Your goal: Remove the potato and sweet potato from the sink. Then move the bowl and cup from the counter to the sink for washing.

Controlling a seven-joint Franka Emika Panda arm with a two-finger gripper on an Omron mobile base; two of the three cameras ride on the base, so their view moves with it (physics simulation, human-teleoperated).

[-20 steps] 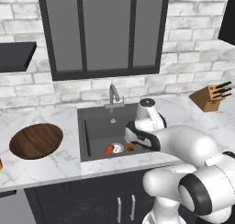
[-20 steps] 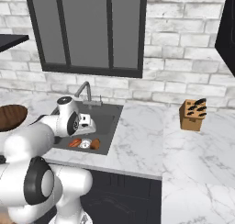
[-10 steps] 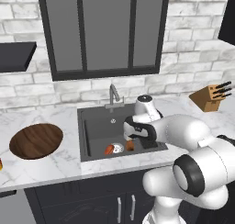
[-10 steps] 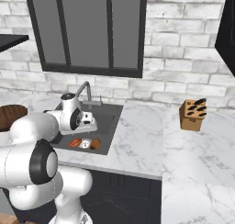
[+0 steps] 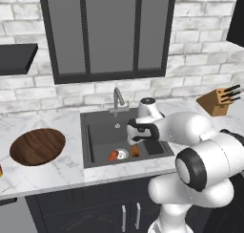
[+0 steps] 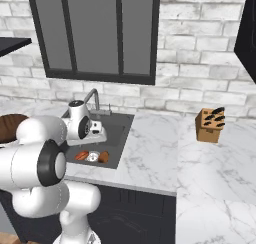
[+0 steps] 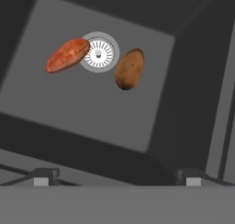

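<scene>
Sink [image 5: 97,132] basin: sweet potato [image 7: 67,55] overlapping drain [image 7: 99,52], potato [image 7: 130,68] just beside; gripper [image 7: 114,176] above, fingers spread, holding nothing.

Inside the sink [image 5: 100,132], set into the table [image 5: 62,170]: sweet potato [image 7: 67,55] overlapping the drain's [image 7: 98,52] left edge, potato [image 7: 130,68] just right of it. Left of the sink, bowl [image 5: 37,146]; far right, knife block [image 5: 218,101]. Faucet [image 5: 117,99] behind.
</scene>
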